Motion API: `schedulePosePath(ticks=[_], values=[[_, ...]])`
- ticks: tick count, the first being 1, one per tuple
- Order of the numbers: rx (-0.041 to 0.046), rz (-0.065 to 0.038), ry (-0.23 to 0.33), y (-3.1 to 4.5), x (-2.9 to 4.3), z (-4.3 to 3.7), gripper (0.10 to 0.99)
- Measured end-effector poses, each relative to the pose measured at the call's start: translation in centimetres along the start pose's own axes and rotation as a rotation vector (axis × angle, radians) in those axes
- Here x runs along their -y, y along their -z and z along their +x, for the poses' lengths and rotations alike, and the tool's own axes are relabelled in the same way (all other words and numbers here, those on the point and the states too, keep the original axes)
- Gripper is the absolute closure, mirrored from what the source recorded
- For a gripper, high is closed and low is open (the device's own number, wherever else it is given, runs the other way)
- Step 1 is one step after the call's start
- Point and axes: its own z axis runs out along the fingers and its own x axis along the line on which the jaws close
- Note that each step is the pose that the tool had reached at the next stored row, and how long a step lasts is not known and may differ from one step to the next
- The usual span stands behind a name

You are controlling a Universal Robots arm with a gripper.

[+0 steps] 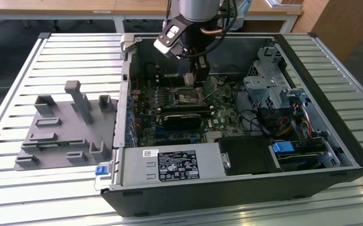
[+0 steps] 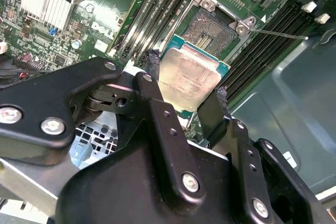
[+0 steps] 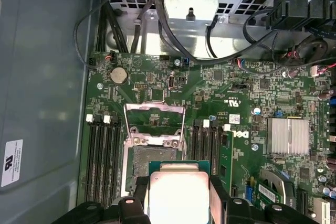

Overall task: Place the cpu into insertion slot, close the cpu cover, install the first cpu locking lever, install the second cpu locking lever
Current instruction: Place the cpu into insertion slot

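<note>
The cpu [image 2: 195,71] is clamped by its edges in the gripper [image 2: 186,80], above the motherboard [image 3: 210,85] just short of the insertion slot [image 2: 212,32]; the cpu cover [image 3: 155,107] is swung open; placing is judged in hand, and square alignment over the slot is called for.

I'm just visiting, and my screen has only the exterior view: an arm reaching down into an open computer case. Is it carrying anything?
Observer: Yes. In both wrist views the gripper is shut on the cpu, pinching two opposite edges.
Visitor: Is the place it goes into open?
Observer: In the first wrist view the cpu cover is swung open, off the insertion slot.
Visitor: So the chip is in?
Observer: No. In the second wrist view the slot's dark centre lies bare past the chip's edge, so the chip is not seated.
</note>
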Motion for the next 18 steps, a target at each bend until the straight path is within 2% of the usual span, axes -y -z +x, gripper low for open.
schedulePosePath(ticks=[18], values=[[0.0000,0.000,0.000,-1.03,0.09,-0.01,0.549]])
